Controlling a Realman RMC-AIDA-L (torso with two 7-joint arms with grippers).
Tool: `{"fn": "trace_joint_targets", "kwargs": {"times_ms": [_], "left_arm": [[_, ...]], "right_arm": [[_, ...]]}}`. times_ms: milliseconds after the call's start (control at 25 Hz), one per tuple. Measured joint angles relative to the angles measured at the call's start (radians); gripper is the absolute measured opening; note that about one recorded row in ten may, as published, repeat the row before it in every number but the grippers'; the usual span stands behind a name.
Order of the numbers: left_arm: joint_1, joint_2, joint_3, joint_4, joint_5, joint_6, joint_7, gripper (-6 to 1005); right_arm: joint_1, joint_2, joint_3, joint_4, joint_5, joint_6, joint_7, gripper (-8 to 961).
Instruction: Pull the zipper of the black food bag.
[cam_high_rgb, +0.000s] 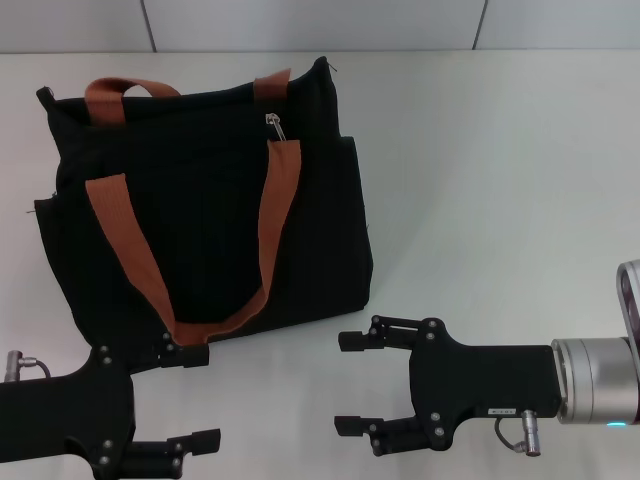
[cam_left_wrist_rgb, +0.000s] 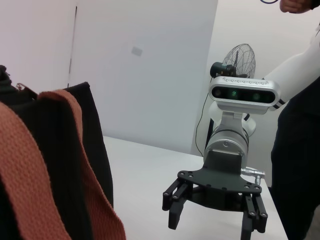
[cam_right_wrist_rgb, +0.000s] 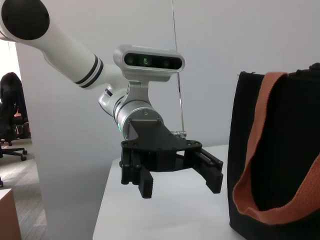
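The black food bag (cam_high_rgb: 190, 215) stands on the white table at the far left, with rust-brown strap handles (cam_high_rgb: 277, 225) hanging down its front. The zipper (cam_high_rgb: 274, 124), a small silver slider, sits on the top zip line near the bag's right end. My left gripper (cam_high_rgb: 200, 398) is open and empty at the table's near left, just in front of the bag's lower edge. My right gripper (cam_high_rgb: 349, 383) is open and empty to the bag's near right, pointing left. The bag (cam_left_wrist_rgb: 55, 150) and right gripper (cam_left_wrist_rgb: 210, 225) show in the left wrist view, and the bag (cam_right_wrist_rgb: 295, 145) and left gripper (cam_right_wrist_rgb: 180, 187) in the right wrist view.
The white table (cam_high_rgb: 500, 200) stretches to the right of the bag, with a pale wall behind. Off the table, a fan (cam_left_wrist_rgb: 239, 61) and a person in dark clothes (cam_left_wrist_rgb: 300, 160) show in the left wrist view, and an office chair (cam_right_wrist_rgb: 12, 125) in the right wrist view.
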Motion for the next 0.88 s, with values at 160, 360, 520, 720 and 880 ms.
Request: {"fn": "trace_joint_targets", "kwargs": {"times_ms": [160, 360, 520, 720, 880], "left_arm": [[0.000, 0.000, -0.001, 0.000, 0.000, 0.000, 0.000, 828], [-0.002, -0.004, -0.005, 0.000, 0.000, -0.002, 0.000, 828], [-0.003, -0.006, -0.007, 0.000, 0.000, -0.003, 0.000, 828], [-0.004, -0.007, -0.007, 0.000, 0.000, -0.004, 0.000, 827], [-0.005, -0.008, -0.007, 0.000, 0.000, -0.005, 0.003, 827]], "right_arm": [[0.000, 0.000, 0.001, 0.000, 0.000, 0.000, 0.000, 805], [0.000, 0.000, 0.003, 0.000, 0.000, 0.000, -0.001, 805], [0.000, 0.000, 0.004, 0.000, 0.001, 0.000, 0.000, 805], [0.000, 0.000, 0.004, 0.000, 0.008, 0.000, 0.000, 805], [0.000, 0.000, 0.004, 0.000, 0.011, 0.000, -0.001, 805]]}}
